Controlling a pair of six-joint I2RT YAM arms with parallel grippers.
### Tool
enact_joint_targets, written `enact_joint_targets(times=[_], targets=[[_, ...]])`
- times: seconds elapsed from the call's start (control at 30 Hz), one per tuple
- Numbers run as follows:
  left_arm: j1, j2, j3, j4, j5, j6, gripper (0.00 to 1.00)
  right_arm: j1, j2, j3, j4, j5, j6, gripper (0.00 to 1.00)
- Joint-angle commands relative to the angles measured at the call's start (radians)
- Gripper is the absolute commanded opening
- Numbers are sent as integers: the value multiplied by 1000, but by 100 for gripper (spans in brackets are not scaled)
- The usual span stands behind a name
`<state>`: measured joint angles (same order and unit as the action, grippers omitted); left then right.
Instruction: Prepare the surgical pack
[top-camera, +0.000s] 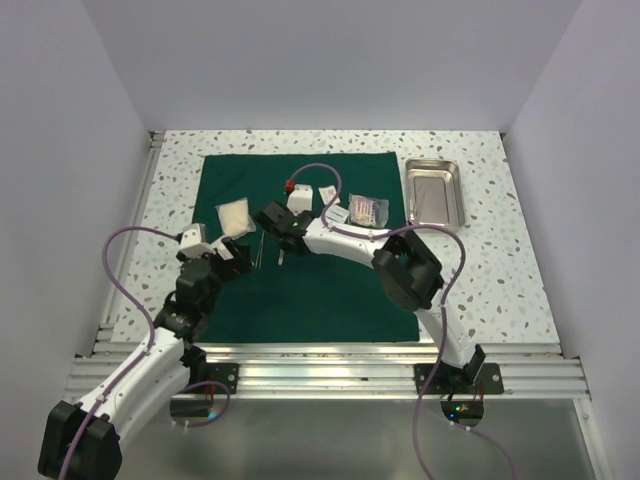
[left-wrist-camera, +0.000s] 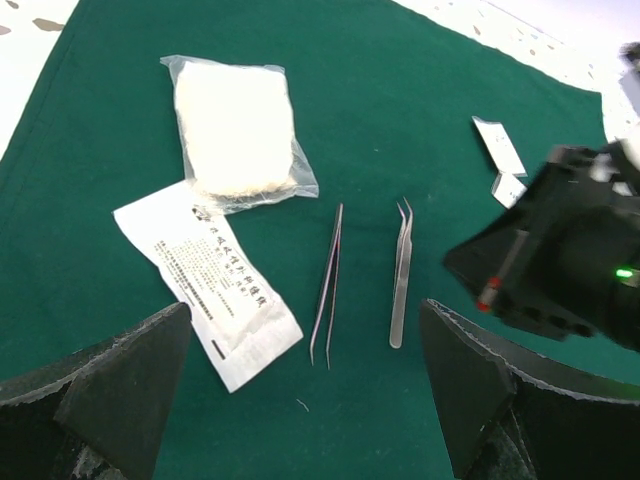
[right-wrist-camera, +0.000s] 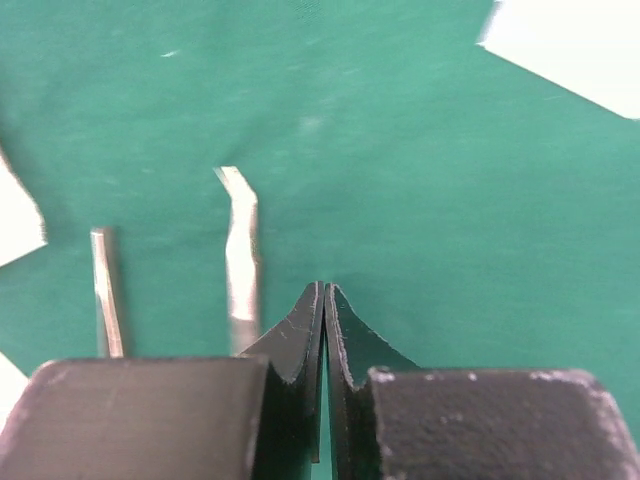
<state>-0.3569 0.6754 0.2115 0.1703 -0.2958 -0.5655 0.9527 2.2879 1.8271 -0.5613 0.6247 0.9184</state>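
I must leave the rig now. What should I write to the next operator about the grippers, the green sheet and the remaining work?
Left gripper: open, holding nothing, hovering above the straight tweezers and the paper packet.
Right gripper: shut, nothing visible between its fingers. The curved tweezers lie just beside them.
Surgical pack: spread flat on the table, not folded. The gauze packet, paper packet and both tweezers lie on it.
Steel tray: on the table to the right of the pack, apparently empty.
Done: sheet laid out, items on it.
Left: probably putting the items from the sheet into the steel tray.
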Motion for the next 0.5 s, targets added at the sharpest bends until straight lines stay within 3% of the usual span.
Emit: enact_joint_targets(times=[0.0, 0.13, 0.17, 0.2, 0.3, 0.47], targets=[[-5, 4, 34, 26, 6, -4, 99, -34, -175, -90, 9, 135, -78, 2], [-5, 12, 35, 31, 24, -1, 99, -152, -338, -287, 165, 25, -156, 2], [-5, 12, 35, 31, 26, -1, 99, -166, -373, -314, 182, -44, -185, 5], [-5, 13, 35, 32, 29, -1, 99, -173, -378, -328, 190, -63, -208, 19], [-5, 13, 37, 34, 33, 1, 99, -169, -337, -283, 163, -132, -247, 34], [-5, 13, 37, 35, 30, 6, 99, -98, -233, -189, 169, -177, -243, 45]])
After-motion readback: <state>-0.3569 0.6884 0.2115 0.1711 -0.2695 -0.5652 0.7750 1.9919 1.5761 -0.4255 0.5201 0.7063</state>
